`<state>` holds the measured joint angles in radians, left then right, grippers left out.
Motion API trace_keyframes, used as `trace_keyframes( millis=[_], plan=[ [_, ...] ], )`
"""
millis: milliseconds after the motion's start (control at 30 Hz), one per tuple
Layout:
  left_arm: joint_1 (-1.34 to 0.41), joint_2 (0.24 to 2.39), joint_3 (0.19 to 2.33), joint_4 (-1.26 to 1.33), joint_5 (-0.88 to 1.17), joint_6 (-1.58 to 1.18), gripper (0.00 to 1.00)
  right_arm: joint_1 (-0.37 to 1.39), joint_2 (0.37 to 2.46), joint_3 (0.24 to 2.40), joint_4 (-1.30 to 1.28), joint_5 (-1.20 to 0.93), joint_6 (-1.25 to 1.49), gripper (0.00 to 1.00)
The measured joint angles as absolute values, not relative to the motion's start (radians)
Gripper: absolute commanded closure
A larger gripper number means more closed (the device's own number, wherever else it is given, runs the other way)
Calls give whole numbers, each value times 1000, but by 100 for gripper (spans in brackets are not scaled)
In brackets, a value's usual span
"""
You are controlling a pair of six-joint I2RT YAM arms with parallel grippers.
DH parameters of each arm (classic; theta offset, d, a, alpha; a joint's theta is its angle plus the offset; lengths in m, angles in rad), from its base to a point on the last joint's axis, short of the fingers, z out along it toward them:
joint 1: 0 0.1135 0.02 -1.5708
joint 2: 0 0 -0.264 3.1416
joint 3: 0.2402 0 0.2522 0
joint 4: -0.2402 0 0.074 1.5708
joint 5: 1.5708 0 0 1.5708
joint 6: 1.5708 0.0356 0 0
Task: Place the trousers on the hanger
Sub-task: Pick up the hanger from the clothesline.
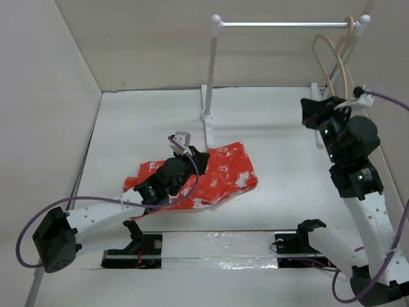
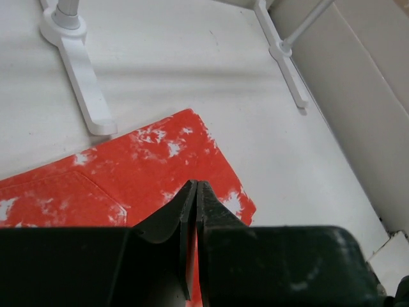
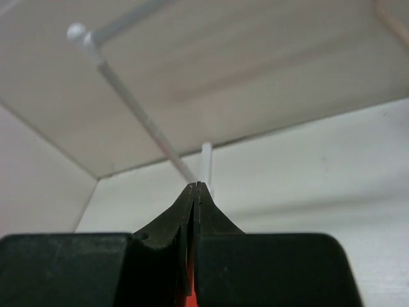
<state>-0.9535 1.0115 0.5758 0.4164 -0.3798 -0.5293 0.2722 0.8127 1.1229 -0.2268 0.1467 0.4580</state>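
Trousers [image 1: 223,173]: lying folded and flat mid-counter [image 1: 275,141], just near of the rack's [image 1: 211,70] left foot. Red-orange with white blotches, and the edges are tidy and easy to pinch.
Left end effector [image 2: 195,185]: well above the cloth, fingers pressed together, nothing visibly caught. Looks like it's lining up a grab.
Hanger [image 1: 332,64]: dangling from the rack bar, far right.
Right end effector [image 3: 195,185]: raised beside the hanger, clamped together and empty. Likely staged there to fetch it.
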Motion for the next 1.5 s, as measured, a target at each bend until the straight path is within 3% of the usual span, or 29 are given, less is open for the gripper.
trace_keyframes(
  millis=[33,67,133,167,200,267,333,500,833,867,933,1033,1100,1133,1167,1267,1367,1433,1500],
  plan=[
    [-953,1013,572,420,-369,-521,100,232,852,1188,-240,159,441,83],
    [-953,1011,565,424,-363,-514,100,195,891,1247,-248,175,429,57],
    [-953,1006,551,431,-348,-501,98,118,955,1335,-259,205,397,37],
    [-953,1002,546,432,-343,-496,90,82,987,1364,-262,216,378,24],
    [-953,1000,543,432,-339,-490,73,41,1016,1390,-268,230,355,20],
    [-953,997,542,434,-333,-481,60,-41,1088,1448,-282,258,305,16],
    [-953,997,542,439,-328,-474,52,-115,1158,1493,-281,265,265,15],
    [-953,1000,542,445,-328,-471,52,-263,1286,1512,-284,173,191,15],
    [-953,995,538,449,-307,-472,53,-353,1342,1456,-275,-81,126,31],
    [-953,993,537,449,-306,-472,53,-354,1345,1443,-276,-98,126,48],
    [-953,987,536,449,-303,-472,53,-362,1357,1427,-274,-127,126,56],
    [-953,979,536,450,-301,-472,54,-374,1383,1415,-276,-167,130,89],
    [-953,972,534,451,-299,-472,55,-379,1392,1411,-276,-199,136,83],
    [-953,968,533,452,-298,-472,55,-379,1394,1411,-275,-208,139,75],
    [-953,964,532,453,-298,-472,55,-376,1394,1411,-276,-216,142,58],
    [-953,962,532,453,-296,-472,55,-372,1394,1413,-276,-229,148,43],
    [-953,962,532,453,-296,-472,55,-364,1398,1417,-279,-229,149,52],
    [-953,962,532,453,-296,-472,55,-356,1404,1426,-279,-228,149,53],
    [-953,962,532,453,-296,-472,55,-343,1407,1428,-279,-219,150,65]
  ],
)
